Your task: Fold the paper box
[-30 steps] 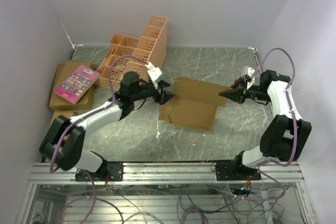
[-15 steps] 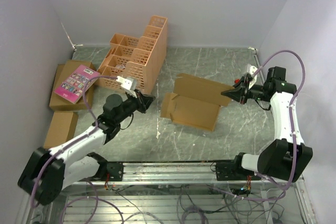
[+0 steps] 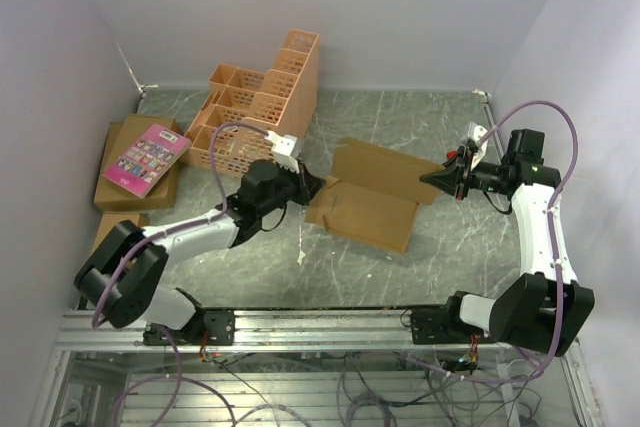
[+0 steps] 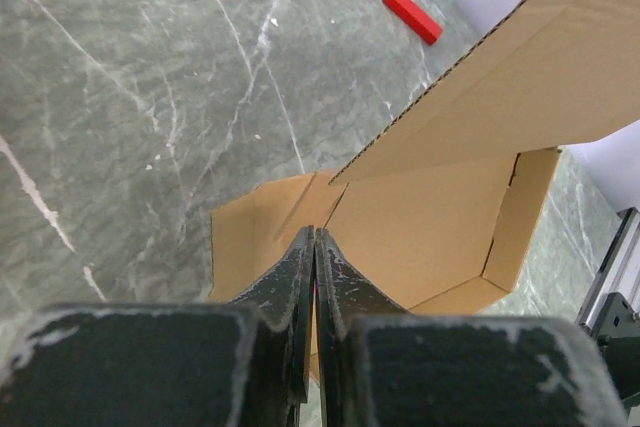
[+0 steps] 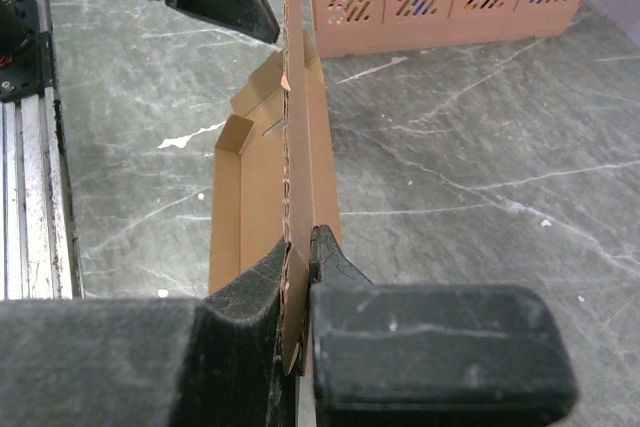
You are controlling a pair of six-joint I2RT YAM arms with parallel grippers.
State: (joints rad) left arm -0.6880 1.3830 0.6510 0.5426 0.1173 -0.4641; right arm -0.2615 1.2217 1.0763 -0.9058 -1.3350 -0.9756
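Clamps right fingers (image 5: 345, 272) on a panel of the paper box (image 3: 365, 212), propping it raised; points closed left fingers (image 4: 285, 282) at its side flap.

The paper box (image 3: 365, 209) is matt brown corrugated cardboard, fluted along its cut edge. The surface (image 3: 400, 122) looks like smooth grey-green veined stone. The right claw (image 5: 300, 239) is matt black textured plastic.

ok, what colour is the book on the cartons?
The book is pink, with small multicoloured pictures on its cover. Best seen in the top external view.
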